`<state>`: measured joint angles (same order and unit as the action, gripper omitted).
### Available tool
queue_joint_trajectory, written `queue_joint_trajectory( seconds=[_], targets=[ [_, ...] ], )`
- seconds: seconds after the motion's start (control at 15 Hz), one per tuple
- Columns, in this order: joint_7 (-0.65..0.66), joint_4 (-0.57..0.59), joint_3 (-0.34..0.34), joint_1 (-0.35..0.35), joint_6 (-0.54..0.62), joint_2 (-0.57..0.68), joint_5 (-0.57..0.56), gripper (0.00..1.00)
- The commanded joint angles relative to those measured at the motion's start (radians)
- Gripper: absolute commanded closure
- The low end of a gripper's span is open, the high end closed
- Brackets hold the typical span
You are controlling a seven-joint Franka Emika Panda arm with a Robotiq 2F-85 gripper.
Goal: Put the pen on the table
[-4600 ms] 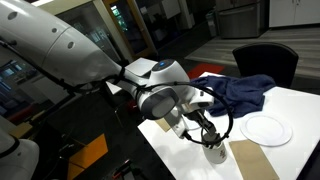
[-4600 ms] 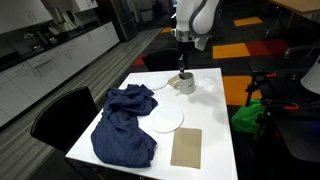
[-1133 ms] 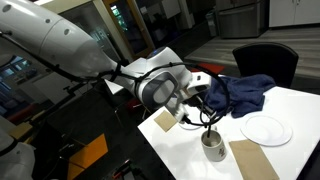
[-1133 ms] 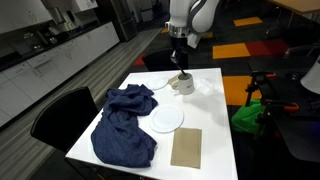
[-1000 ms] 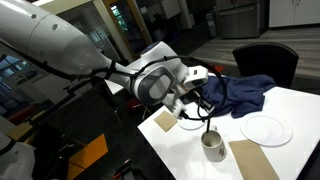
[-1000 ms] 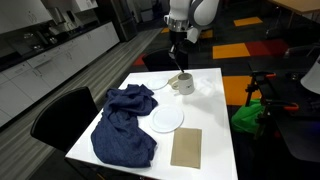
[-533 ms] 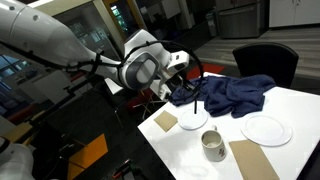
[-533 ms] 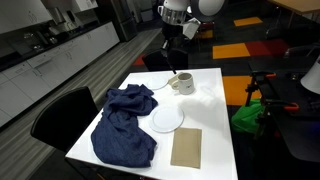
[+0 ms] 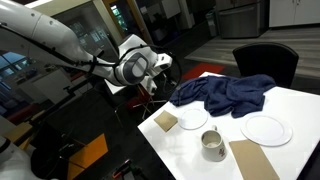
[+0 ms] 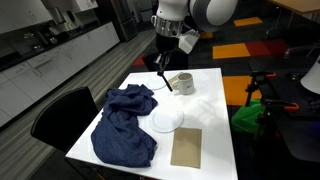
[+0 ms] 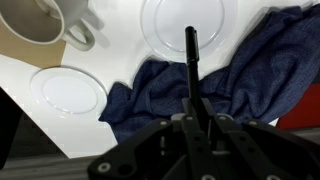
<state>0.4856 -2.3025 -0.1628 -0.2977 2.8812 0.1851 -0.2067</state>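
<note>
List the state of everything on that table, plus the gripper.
gripper: shut on the pen
pen: held in the air, not yet on the table
mug: upright on the table, no pen in it
cloth: crumpled in a heap
plates: two, lying flat, bare
napkins: lying flat
</note>
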Motion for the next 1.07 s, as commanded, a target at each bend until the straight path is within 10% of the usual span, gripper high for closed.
queue_joint_trajectory(
  seconds=[0.0,0.67,1.0],
  targets=[
    [0.2,0.053,-0.001,-0.066,-0.035,0.065,0.022,0.97],
    [0.794,0.025,-0.02,-0.146,-0.084,0.135,-0.004,0.97],
    [0.827,0.02,0.018,-0.102,-0.077,0.151,-0.006,0.89]
  ],
)
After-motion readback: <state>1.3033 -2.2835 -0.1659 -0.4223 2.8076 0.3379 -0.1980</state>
